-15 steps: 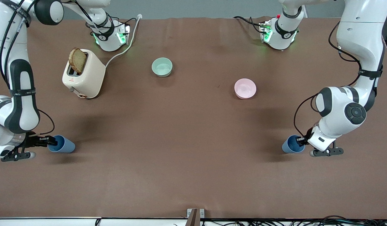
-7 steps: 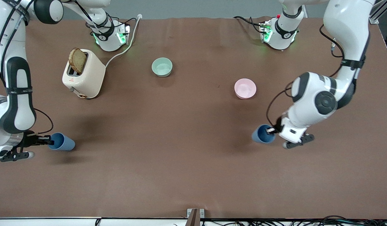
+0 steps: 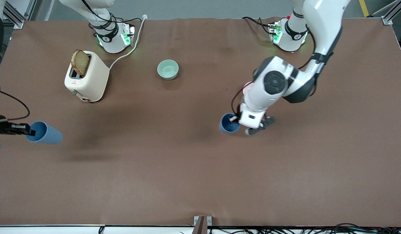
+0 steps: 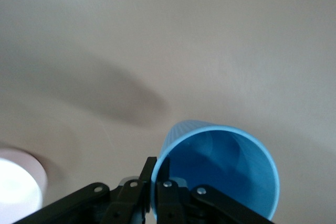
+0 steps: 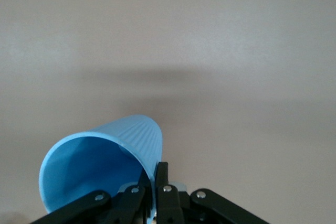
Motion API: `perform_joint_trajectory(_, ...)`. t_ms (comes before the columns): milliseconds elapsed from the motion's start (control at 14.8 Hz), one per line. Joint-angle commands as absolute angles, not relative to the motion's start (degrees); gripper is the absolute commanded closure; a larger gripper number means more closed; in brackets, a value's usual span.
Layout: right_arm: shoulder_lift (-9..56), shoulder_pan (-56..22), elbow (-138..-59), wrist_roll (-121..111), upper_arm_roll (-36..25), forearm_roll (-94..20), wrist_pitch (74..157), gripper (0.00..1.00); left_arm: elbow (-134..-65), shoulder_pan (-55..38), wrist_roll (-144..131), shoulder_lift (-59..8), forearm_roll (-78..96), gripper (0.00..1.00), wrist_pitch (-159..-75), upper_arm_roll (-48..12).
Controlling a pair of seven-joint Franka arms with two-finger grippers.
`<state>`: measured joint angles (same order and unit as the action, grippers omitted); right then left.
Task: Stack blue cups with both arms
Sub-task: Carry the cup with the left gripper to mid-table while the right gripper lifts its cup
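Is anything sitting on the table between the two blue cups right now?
No. In the front view, only bare brown tabletop lies between the tapered blue plastic cup in the right gripper and the matching one in the left gripper.

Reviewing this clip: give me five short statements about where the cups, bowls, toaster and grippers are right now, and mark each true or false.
1. Each gripper is shut on the rim of a blue cup. True: left gripper holds the left arm's cup; right gripper holds the right arm's cup.
2. One cup sits inside the other. False: they are far apart, not yet stacked.
3. A bread slice stands in the toaster. True: bread slice.
4. The mint-green bowl holds a cup. False: no cup is in it.
5. The left arm hides the whole pink bowl. False: an edge shows.
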<state>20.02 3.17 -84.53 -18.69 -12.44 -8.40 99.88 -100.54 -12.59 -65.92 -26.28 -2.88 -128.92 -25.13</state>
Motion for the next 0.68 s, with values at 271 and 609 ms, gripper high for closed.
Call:
perform_joint_trajectory(271,4.76,3.25,-87.89,-10.99,-8.09,-3.08,88.88,0.95,-96.07,-20.21,-85.23,-34.89,-13.61,1.0,-129.46,-24.96)
perform_joint_trajectory(609,-0.52,3.08,-90.78,-8.19,-7.03,-0.53,86.75,0.97,-93.17,-23.2,-87.89,-38.32,-14.06,0.63,-129.46,-24.61)
